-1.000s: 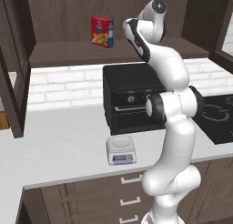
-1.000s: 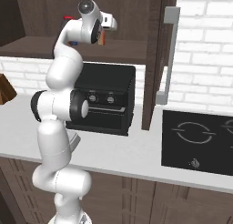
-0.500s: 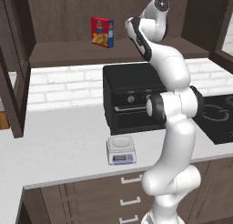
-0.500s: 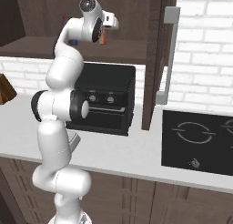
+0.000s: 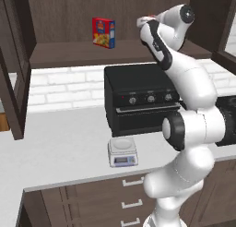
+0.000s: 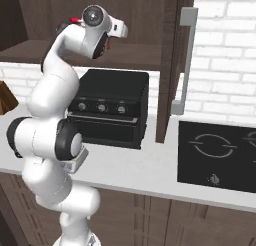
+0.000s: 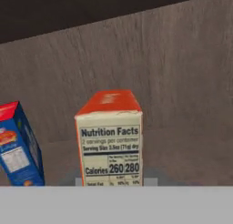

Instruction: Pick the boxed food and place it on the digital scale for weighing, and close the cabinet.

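The cabinet point(image 5: 60, 53) is standing open, the black oven point(image 5: 143, 99) sitting below. The digital scale point(image 5: 122, 152) is waiting bare on the counter point(image 5: 60, 152). The boxed food point(image 7: 110, 139) is held tilted in the claw beside the red-and-blue box point(image 5: 103, 32).

The boxed food point(image 7: 109, 136) has an orange-red top and a pale side panel printed in black (nutrition facts). The wider box point(image 7: 16, 145) is red and blue. The scale point(image 5: 123, 152) is white-grey, the oven point(image 5: 143, 99) black, the cabinet point(image 7: 173, 50) dark brown wood.
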